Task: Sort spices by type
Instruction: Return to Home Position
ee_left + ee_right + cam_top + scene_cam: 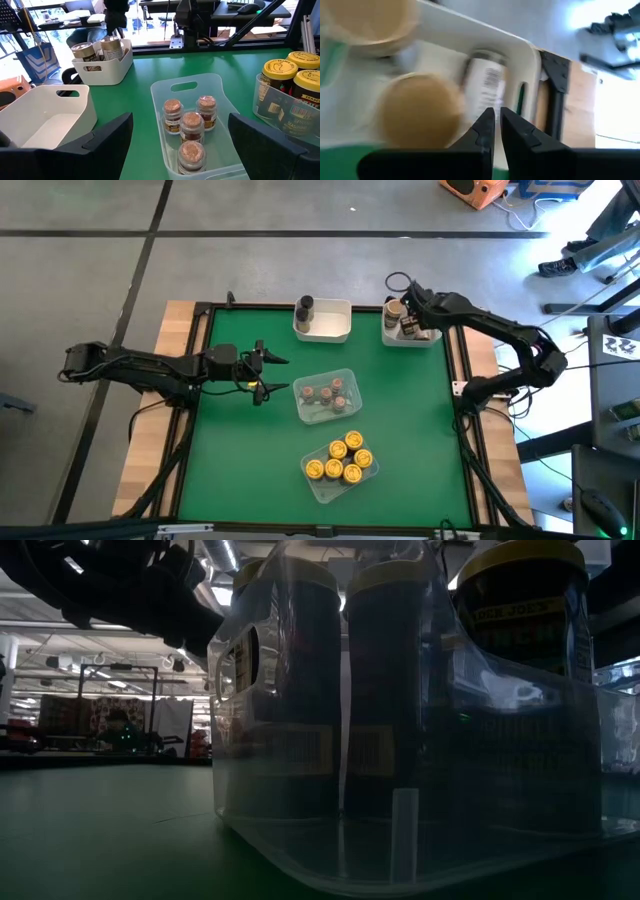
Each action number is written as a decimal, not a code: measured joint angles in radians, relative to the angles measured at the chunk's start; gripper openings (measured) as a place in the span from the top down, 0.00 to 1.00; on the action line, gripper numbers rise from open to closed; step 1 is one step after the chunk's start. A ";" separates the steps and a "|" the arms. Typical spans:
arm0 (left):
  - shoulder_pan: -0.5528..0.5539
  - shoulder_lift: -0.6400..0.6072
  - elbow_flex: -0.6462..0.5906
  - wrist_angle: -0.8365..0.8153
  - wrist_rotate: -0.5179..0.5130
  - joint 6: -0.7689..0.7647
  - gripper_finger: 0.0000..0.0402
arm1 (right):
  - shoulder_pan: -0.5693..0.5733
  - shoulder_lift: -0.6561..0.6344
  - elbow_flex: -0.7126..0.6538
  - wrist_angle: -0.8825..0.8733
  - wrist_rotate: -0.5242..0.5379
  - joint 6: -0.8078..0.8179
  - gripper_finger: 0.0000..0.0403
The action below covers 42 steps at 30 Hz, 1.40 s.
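High view is showing yellow-lidded jars (340, 459) sitting in the near clear tray (322, 487). Reddish-topped jars (325, 394) are standing mid-table, right of the left gripper (277, 374), jaws spread. Far right, the right gripper (408, 306), jaws closed on nothing, is hovering over tan-lidded jars (395, 316) in a white bin (412, 342).

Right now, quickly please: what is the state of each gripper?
Left gripper: open, holding nothing, over the green mat.
Right gripper: closed, holding nothing, above the right white bin.

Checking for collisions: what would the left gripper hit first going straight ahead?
Probably the clear tray of brown-topped jars: the open left gripper points at it. Its height is unclear, so it might pass above.
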<state>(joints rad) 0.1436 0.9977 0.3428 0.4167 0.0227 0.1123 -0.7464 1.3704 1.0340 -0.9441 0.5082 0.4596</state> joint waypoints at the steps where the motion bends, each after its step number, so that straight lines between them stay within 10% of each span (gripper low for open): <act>1: 0.000 0.000 0.000 0.003 0.000 0.000 0.22 | 0.025 -0.011 0.000 0.000 0.000 -0.001 0.92; 13: 0.002 -0.018 0.000 0.038 0.000 -0.099 0.24 | 0.276 -0.089 0.000 0.135 -0.057 -0.188 0.92; 25: 0.098 -0.270 -0.030 -0.168 0.000 -0.019 0.66 | 0.398 -0.089 -0.008 0.328 -0.405 -0.317 0.92; 34: 0.106 -0.422 -0.137 -0.143 0.019 -0.036 0.91 | 0.407 -0.221 -0.237 0.634 -0.604 -0.361 0.92; 42: 0.106 -0.464 -0.140 -0.143 0.100 -0.093 0.99 | 0.466 -0.515 -0.504 0.820 -0.572 -0.251 0.92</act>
<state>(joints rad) 0.2497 0.5333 0.2028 0.2740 0.1223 0.0192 -0.2808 0.8552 0.5296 -0.1243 -0.0634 0.2091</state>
